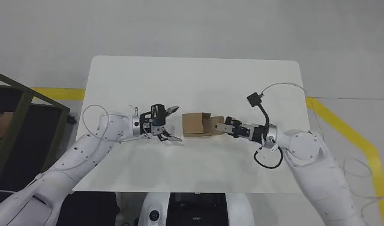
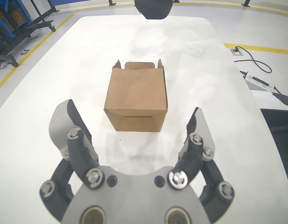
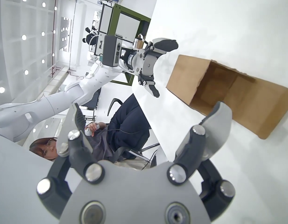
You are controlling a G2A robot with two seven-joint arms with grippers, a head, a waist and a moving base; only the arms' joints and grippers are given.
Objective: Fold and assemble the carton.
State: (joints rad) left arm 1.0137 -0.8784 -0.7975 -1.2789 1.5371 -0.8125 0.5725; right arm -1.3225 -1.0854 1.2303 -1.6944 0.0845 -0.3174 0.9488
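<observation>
A brown carton (image 1: 198, 124) lies on its side in the middle of the white table (image 1: 192, 76). Its open end, with loose flaps (image 2: 139, 65), faces my right arm; the end with a slit (image 2: 137, 123) faces my left arm. My left gripper (image 1: 173, 124) sits just left of the carton, open, fingers apart from the cardboard. In the left wrist view the carton (image 2: 137, 94) stands a short way beyond the left gripper (image 2: 132, 108). My right gripper (image 3: 148, 107) is open well above the carton's open end, its fingers clear of the walls. My left gripper (image 3: 161, 68) shows beyond the carton.
A dark green cart (image 1: 24, 115) stands off the table's left side. The near table edge (image 1: 192, 191) runs close behind both arms. A black camera module (image 1: 254, 99) on a cable rises above the right wrist. A seated person (image 3: 116, 127) is beyond the table edge.
</observation>
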